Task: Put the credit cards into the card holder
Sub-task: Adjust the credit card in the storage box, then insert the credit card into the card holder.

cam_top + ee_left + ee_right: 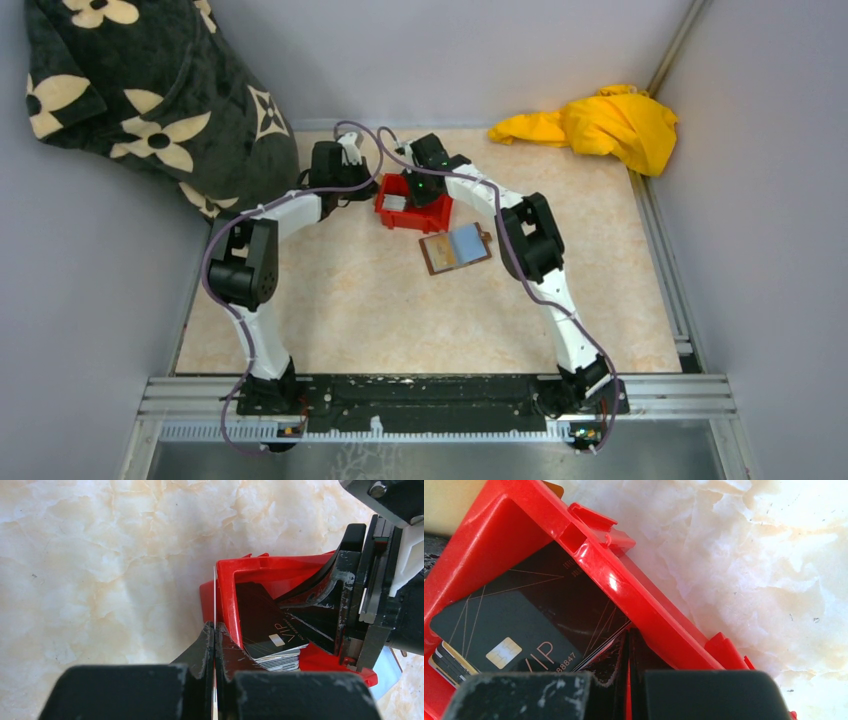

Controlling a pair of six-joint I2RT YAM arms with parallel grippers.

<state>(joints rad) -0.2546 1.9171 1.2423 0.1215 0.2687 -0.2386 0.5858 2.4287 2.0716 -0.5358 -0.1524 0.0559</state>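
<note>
Jaws on both arms are closed. The left jaws pinch a pale card [215, 595], seen edge-on as a thin line just beside the wall of the red bin. The right jaws are shut inside that bin with their tips against its inner wall; whether they grip anything I cannot tell.

The marbled table [350, 300] carries everything. A black flowered blanket [140, 90] slumps at its far left corner and a yellow cloth [600, 125] lies at the far right. The red bin [432, 218] sits mid-table between the two wrists. The card holder [456, 248] lies open just beside the bin on its near right, with a light blue face showing inside. The credit cards [280, 655] are stacked in the bin, a black card [524, 620] on top.
</note>
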